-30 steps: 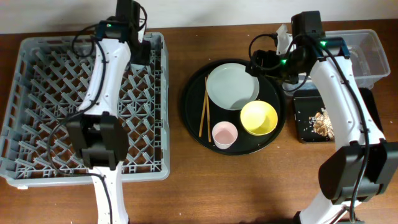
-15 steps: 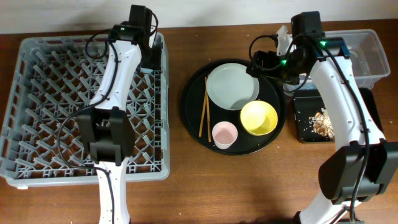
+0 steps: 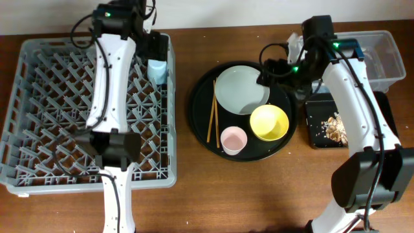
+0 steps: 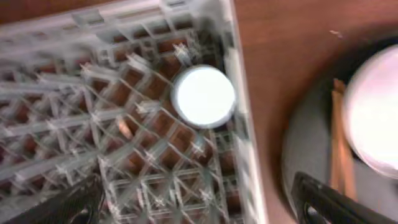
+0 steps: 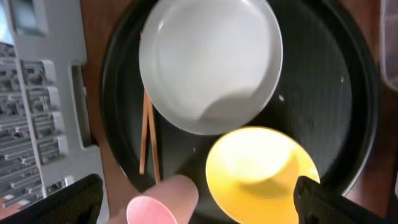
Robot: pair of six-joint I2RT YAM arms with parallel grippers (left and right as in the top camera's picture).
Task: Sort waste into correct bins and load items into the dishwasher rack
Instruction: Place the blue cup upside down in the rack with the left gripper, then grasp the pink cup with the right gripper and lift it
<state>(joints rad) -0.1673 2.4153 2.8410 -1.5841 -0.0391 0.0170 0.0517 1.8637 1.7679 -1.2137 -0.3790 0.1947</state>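
The left arm (image 3: 110,71) has swung up over the grey dishwasher rack (image 3: 39,97), and the left gripper (image 4: 205,199) has spread wide. The right gripper (image 5: 202,202) hangs spread over the white plate (image 3: 241,90). The light-blue cup (image 3: 157,69) now sits free in the rack's upper right corner, maybe upside down. One item is loaded.

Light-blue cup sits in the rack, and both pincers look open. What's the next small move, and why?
Probably lower the right pincer toward the rim of the white plate. It hovers open at that plate's edge. The left pincer is open above the light-blue cup, which sits in a corner of the dishwasher rack and looks done. The plate is not yet loaded.
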